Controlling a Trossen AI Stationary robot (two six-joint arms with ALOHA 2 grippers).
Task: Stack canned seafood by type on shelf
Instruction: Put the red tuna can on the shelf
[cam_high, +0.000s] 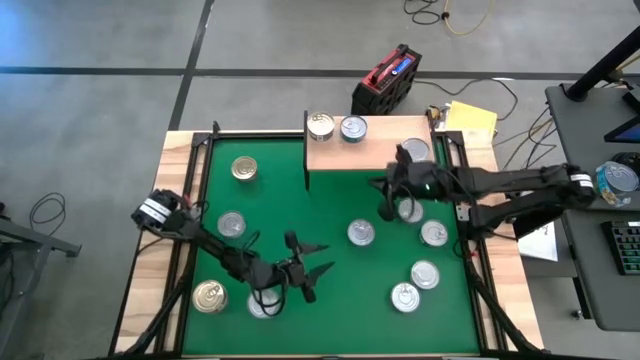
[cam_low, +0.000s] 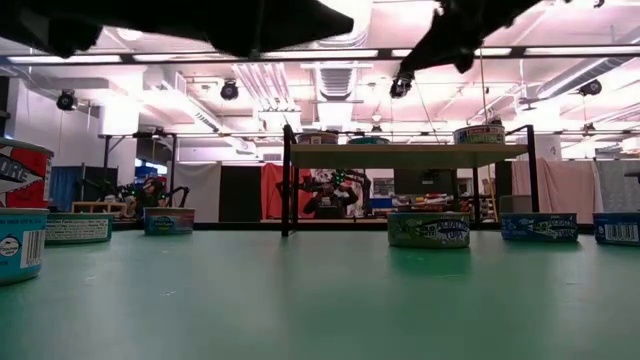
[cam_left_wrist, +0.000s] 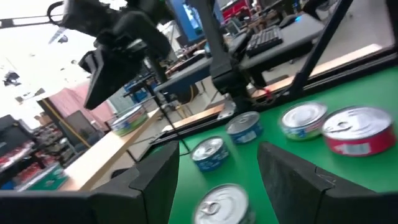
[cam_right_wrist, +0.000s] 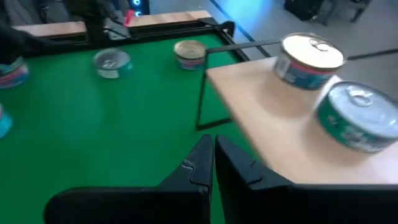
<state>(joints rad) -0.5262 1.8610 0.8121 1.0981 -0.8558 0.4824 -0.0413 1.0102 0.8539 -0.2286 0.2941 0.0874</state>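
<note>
Three cans sit on the shelf at upper centre of the high view; other cans lie scattered below on the mat.

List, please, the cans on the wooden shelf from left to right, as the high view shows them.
Gold-topped can → silver-topped can → a third can near the shelf's right end, partly hidden by the right gripper's arm.

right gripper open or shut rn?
Shut. In the right wrist view the right gripper has its two dark fingers pressed together with nothing between them, hanging just off the shelf edge, near two cans on it.
</note>
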